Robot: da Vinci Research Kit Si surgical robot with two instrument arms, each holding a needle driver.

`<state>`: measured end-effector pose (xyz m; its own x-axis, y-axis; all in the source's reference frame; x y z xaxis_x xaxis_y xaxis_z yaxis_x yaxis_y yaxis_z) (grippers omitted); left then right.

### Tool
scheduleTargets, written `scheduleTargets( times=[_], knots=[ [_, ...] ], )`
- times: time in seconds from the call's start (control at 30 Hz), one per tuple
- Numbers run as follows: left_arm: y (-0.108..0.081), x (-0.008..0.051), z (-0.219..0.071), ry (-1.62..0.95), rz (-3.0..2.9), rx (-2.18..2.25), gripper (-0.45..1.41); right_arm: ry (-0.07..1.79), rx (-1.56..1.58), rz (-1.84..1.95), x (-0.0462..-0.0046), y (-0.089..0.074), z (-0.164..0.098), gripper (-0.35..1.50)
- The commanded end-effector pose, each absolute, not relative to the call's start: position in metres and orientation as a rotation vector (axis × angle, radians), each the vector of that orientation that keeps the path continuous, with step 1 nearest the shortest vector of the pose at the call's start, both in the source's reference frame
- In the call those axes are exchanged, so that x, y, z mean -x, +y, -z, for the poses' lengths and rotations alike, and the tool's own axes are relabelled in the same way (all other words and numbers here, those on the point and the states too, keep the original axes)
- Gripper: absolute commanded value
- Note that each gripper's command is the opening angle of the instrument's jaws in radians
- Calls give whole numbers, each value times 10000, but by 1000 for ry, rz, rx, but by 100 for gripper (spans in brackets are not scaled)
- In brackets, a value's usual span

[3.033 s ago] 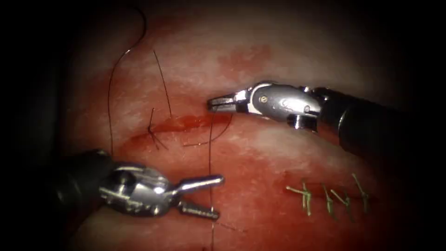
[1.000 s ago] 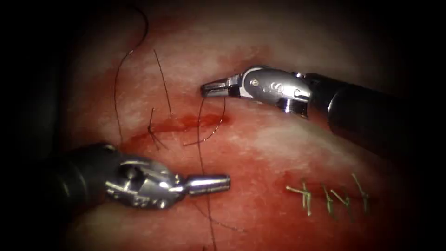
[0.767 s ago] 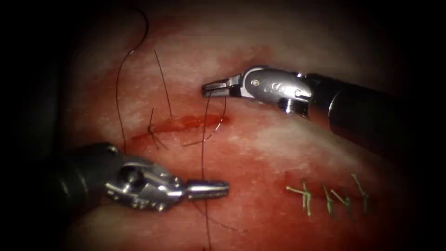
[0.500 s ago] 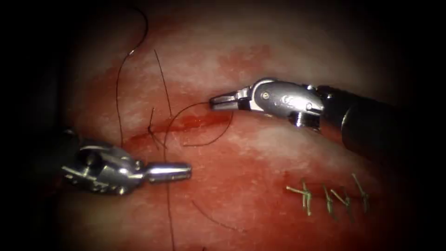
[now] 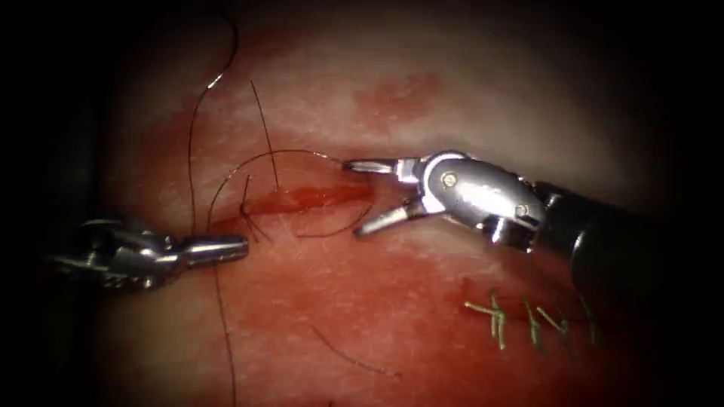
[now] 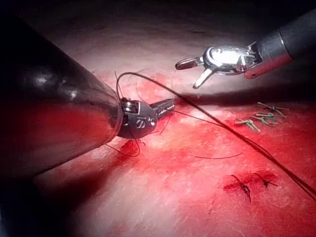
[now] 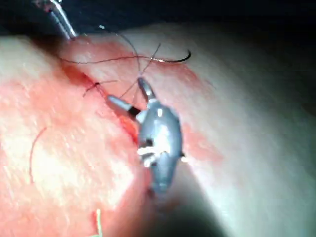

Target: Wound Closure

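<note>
Biggest change we spotted was the left tool (image 5: 226,246): it had slid well off to the left, from near the middle of the scene to just beside the left end of the cut (image 5: 302,197), dragging the thread (image 5: 256,154) along. Its jaws were clamped tight on that strand, which ran up from them in a slack arc over the old knotted stitch (image 5: 246,212) and across to the right tool (image 5: 353,198). That one had changed too. Half a second earlier its jaws were pinched together on the thread, and now they were spread wide in a V over the right end of the cut, gripping nothing as far as we could see. The thread sat right at the tip of the far jaw, and we couldn't say if it was touching. We took that as the right tool having let go, leaving the left one the only tool with the thread. As for the needle (image 5: 230,45), we figured it was the dark curve lying loose on the tissue (image 5: 452,98) at the far left, out of both tools, though it was dim there. Red fluid (image 5: 324,194) pooled along the cut, and the green stitches (image 5: 528,316) sat near right.
</note>
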<state>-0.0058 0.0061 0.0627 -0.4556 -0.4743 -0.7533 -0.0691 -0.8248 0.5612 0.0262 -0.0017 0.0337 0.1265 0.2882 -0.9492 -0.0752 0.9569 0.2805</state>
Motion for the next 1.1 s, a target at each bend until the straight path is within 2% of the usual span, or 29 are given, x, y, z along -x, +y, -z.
scheduleTargets(
  times=[0.03, 0.2, 0.27, 0.3, 0.37, 0.43, 0.47, 0.7, 1.1],
  knots=[
    [62, 63, -632, -787, 2356, -1463, -45, 1433, -197, -291, -261, -6, -348, 147],
    [61, 60, -631, -797, 2366, -1431, -45, 1459, -210, -340, -240, 11, -358, 147],
    [60, 59, -631, -797, 2365, -1431, -45, 1466, -211, -351, -234, 17, -362, 131],
    [60, 59, -631, -797, 2364, -1432, -45, 1466, -212, -350, -232, 19, -364, 118],
    [58, 59, -631, -801, 2355, -1430, -45, 1458, -221, -343, -229, 24, -369, 58],
    [56, 59, -631, -806, 2353, -1433, -45, 1443, -233, -335, -230, 30, -374, -15],
    [55, 60, -631, -806, 2348, -1437, -45, 1438, -232, -336, -232, 35, -379, -35],
    [50, 68, -627, -798, 2306, -1447, -45, 1360, -227, -319, -271, 64, -423, -35],
    [55, 69, -624, -794, 2291, -1451, -45, 1380, -284, -192, -341, 42, -470, -35]
  ],
)
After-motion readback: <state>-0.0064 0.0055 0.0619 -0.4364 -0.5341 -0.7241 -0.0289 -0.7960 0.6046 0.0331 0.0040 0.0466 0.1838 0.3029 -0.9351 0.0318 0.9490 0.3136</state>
